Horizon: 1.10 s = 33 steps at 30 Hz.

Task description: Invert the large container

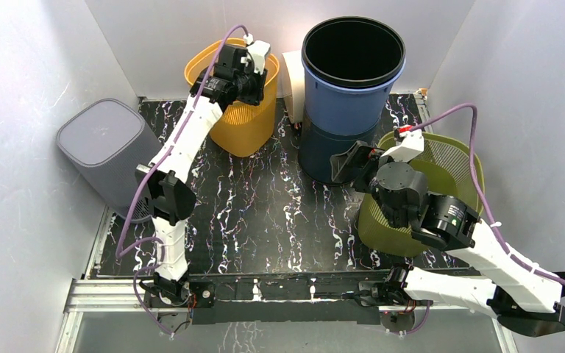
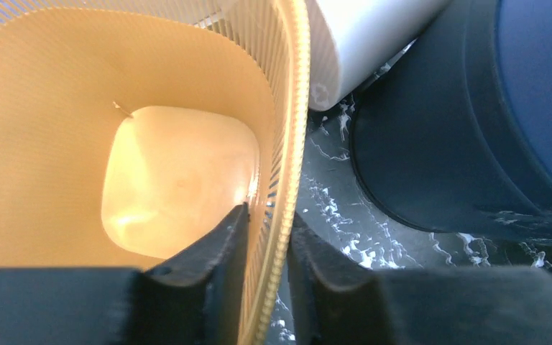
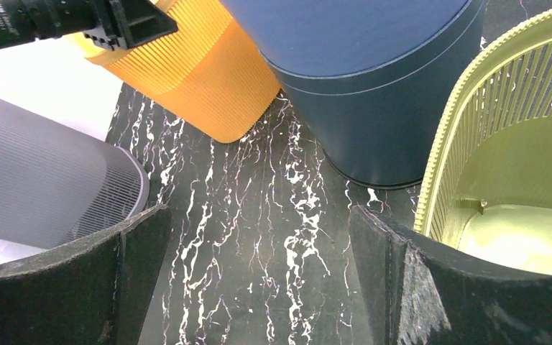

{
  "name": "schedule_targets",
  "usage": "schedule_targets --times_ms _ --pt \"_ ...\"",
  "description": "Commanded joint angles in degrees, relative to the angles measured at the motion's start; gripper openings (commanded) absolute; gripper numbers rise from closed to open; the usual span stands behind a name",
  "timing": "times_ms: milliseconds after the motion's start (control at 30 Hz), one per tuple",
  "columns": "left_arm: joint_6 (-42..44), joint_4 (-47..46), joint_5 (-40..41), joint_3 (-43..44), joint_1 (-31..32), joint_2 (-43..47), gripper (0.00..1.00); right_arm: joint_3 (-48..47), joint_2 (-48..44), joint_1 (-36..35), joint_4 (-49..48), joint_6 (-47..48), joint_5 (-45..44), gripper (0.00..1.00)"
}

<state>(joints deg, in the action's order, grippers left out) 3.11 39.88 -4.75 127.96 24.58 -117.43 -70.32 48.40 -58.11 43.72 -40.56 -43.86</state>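
Blue bin (image 1: 349, 103), the large container: upright at the middle of the worktop's (image 1: 265, 206) far edge, open mouth up, dark inside. Upper band is mid-blue, lower part darker navy. No lettering seen on it.

Green slatted basket (image 1: 452, 165): right edge of worktop, upright, just beside the blue bin's base.

Grey bin (image 1: 103, 143): left edge, overhanging the worktop margin, with a flat closed face upward and ribbed sides.

Orange ribbed basket (image 1: 250, 121): far-left corner, mouth up, near the blue bin but apart from it.

White object (image 1: 293, 81): wedged at the far edge between the orange basket and the blue bin; can't tell what it is.

Left claw (image 2: 267, 219): closed on the orange basket's rim wall, one finger inside and one outside.

Right claw (image 3: 259, 215): jaws spread wide, nothing between them. It sits above bare worktop beside the green basket's rim, facing the blue bin's base.

Writing: a small label on the right arm's motor housing and white print on the left arm, both too small to read.
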Motion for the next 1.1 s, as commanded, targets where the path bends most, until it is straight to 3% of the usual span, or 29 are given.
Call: schedule_targets --times_ms 0,100,333,500,567,600,700,800,867,1067 --pt "-1.5 2.6 0.3 1.5 0.0 5.4 0.15 -0.4 -0.8 -0.1 -1.0 -0.5 -2.1 0.94" --pt "-3.1 3.5 0.0 1.3 0.1 8.0 0.0 -0.7 -0.5 -0.2 -1.4 -0.1 -1.4 0.94" --pt "-13.7 4.1 -8.3 -3.1 0.2 17.8 0.0 -2.0 0.7 -0.1 -0.6 0.9 1.1 0.94" --pt "-28.7 -5.2 -18.0 -18.0 0.3 30.3 0.0 -3.0 0.7 -0.2 1.2 1.0 1.2 0.94" --pt "-32.7 -1.0 -19.6 -20.5 0.3 33.9 0.0 -3.8 0.3 -0.2 2.3 1.3 1.2 0.94" --pt "-36.4 1.1 -21.6 -26.2 0.3 38.5 0.0 -4.5 -0.3 -0.2 3.4 1.6 1.3 0.94" --pt "-46.3 -7.6 -33.3 -38.3 0.2 47.5 0.0 -5.5 -0.2 -0.1 5.8 2.8 3.6 0.94" --pt "-51.4 -12.6 -36.5 -50.0 0.2 52.4 0.0 -9.1 2.9 -0.2 9.5 3.5 7.4 0.95" --pt "-51.0 -12.6 -34.3 -55.3 0.2 54.6 0.0 -10.9 6.1 -0.2 11.9 4.3 10.3 0.96" --pt "-40.4 -0.1 -21.0 -53.4 0.0 53.8 0.0 -10.3 12.5 -0.1 16.4 4.0 14.0 0.96"
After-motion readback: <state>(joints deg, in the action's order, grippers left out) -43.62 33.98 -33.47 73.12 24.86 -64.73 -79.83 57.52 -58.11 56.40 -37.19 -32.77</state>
